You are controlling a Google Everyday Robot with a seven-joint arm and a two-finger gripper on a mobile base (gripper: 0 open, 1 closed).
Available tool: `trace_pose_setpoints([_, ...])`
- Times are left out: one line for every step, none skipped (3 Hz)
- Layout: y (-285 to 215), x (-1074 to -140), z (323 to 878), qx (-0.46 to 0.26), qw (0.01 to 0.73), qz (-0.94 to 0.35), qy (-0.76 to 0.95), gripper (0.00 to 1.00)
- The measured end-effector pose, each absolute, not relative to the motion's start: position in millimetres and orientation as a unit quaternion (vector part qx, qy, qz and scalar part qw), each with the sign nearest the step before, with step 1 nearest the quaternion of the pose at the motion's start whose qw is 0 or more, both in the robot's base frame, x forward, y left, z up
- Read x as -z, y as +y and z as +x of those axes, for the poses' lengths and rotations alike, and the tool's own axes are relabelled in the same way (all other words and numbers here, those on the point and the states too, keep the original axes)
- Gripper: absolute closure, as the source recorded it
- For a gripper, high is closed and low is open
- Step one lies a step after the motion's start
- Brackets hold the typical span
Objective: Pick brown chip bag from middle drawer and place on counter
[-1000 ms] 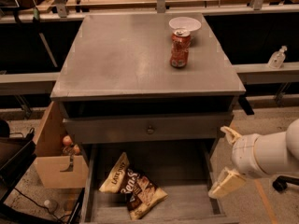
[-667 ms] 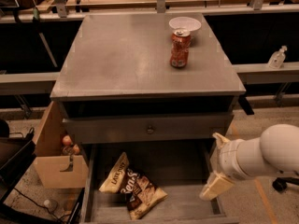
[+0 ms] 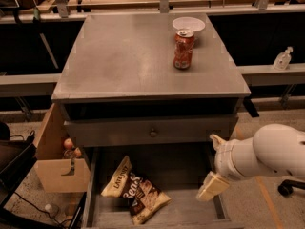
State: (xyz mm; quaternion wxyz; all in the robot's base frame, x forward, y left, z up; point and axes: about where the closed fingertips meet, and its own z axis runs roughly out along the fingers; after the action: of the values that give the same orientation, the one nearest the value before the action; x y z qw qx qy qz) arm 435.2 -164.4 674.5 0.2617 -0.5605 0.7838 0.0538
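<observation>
The table (image 3: 124, 61) spans 12 o'clock, with the middle drawer (image 3: 188, 213) open at 6. The tool (image 3: 214, 165), fingers spread, has edged left to the drawer's right wall; open floor separates it from the brown chip bag (image 3: 136, 192) at 7

Legible text: one item. The brown chip bag (image 3: 136, 192), lying in the middle drawer (image 3: 188, 211), carries the brand "LATE JULY" in dark letters on its pale-yellow upper-left panel. Larger light lettering on the bag's dark-brown panel cannot be read. Markings on the red-orange soda can (image 3: 183, 49) on the counter (image 3: 124, 61) — not legible. The gripper (image 3: 214, 165) hangs over the drawer's right side, fingers spread, apart from the bag.
</observation>
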Motion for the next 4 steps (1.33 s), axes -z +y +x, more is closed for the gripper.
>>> trace_pose_setpoints([-111.1, -641.3, 445.1, -0.105, 0.271, -0.559, 0.777, 0.00])
trace_pose_setpoints([-52.7, -597.6, 463.8, -0.174, 0.297, -0.527, 0.777, 0.00])
trace_pose_setpoints([-5.6, -561.7, 483.3, -0.231, 0.307, -0.493, 0.781, 0.00])
trace_pose_setpoints([26.8, -518.1, 487.6, -0.253, 0.284, -0.478, 0.792, 0.00])
